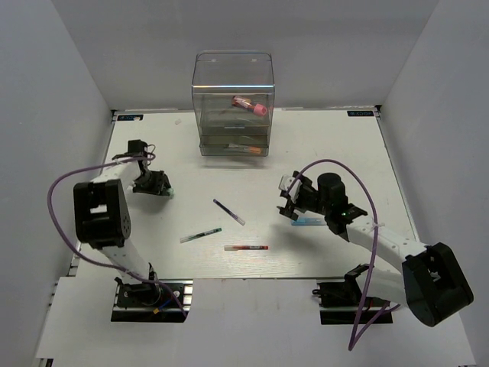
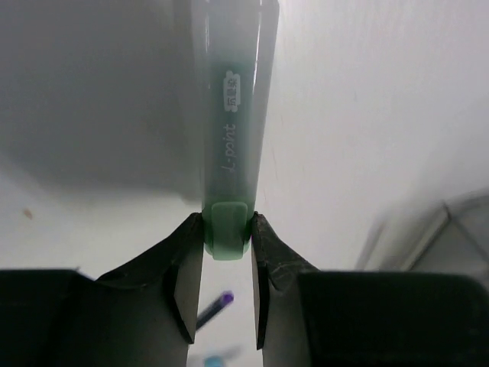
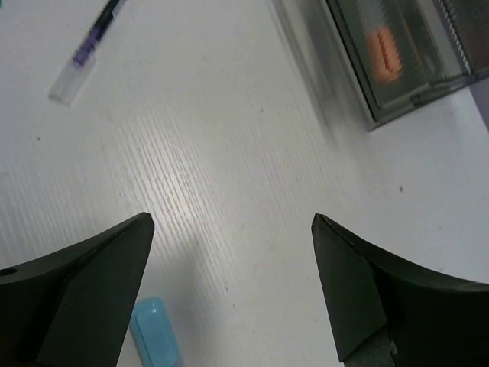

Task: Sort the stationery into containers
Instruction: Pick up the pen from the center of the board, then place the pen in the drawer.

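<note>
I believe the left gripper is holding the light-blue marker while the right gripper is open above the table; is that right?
Not quite. The left gripper is holding the green marker, not the light-blue marker; the left wrist view shows its jaws clamped on the green end. The right gripper is indeed open above the table.
</note>
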Controlling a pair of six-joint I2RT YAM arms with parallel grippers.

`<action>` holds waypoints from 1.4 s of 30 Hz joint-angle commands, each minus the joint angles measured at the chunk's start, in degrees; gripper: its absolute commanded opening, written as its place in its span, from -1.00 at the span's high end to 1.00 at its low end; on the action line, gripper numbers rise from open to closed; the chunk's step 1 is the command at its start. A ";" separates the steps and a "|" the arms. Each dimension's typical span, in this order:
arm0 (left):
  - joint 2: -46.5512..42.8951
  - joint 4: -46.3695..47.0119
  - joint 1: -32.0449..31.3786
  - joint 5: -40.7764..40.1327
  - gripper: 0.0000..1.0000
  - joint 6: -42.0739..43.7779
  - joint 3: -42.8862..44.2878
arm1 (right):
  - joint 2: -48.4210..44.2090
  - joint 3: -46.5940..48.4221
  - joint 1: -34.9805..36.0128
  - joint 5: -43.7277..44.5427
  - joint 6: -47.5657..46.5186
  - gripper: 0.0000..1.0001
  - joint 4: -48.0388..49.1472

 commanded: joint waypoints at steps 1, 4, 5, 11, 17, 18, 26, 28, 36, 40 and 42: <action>-9.07 7.09 -2.54 5.57 0.92 1.86 -1.30 | -1.77 -1.83 -1.28 4.29 1.14 -0.80 0.21; -12.58 6.48 -5.00 7.25 0.92 1.86 0.45 | -1.94 -2.80 -2.60 4.74 1.23 -0.72 -1.02; -13.12 6.47 -5.62 7.86 0.92 1.25 1.33 | -1.95 -2.89 -2.87 3.87 1.15 -0.66 -1.28; -13.66 4.81 -10.98 8.92 0.92 -3.85 8.45 | -1.16 -3.59 -4.36 2.46 1.94 -0.60 -1.37; -10.76 6.91 -16.61 9.98 0.92 -10.87 12.05 | -1.24 -4.03 -5.42 2.63 1.15 -0.60 -0.85; -9.97 6.91 -18.27 9.98 0.92 -11.58 13.80 | -1.16 -4.12 -5.85 2.54 1.06 -0.60 -0.85; -1.53 6.91 -24.44 6.37 0.92 -17.39 25.92 | -2.12 -4.91 -7.00 2.54 1.15 -0.60 -0.67; 1.72 4.99 -26.01 6.37 0.92 -17.92 28.31 | -2.03 -5.00 -7.26 2.54 1.23 -0.60 -0.58; 10.51 2.44 -27.77 5.15 0.86 -22.66 38.68 | -2.30 -5.18 -8.40 3.24 1.06 -0.60 -0.67; 13.59 1.11 -27.78 4.09 0.69 -22.66 41.32 | -2.30 -5.09 -8.76 3.60 -0.43 -0.60 -1.63; 14.65 0.32 -27.78 4.09 0.63 -22.66 42.64 | -1.77 -4.48 -9.11 3.42 -0.79 -0.60 -2.60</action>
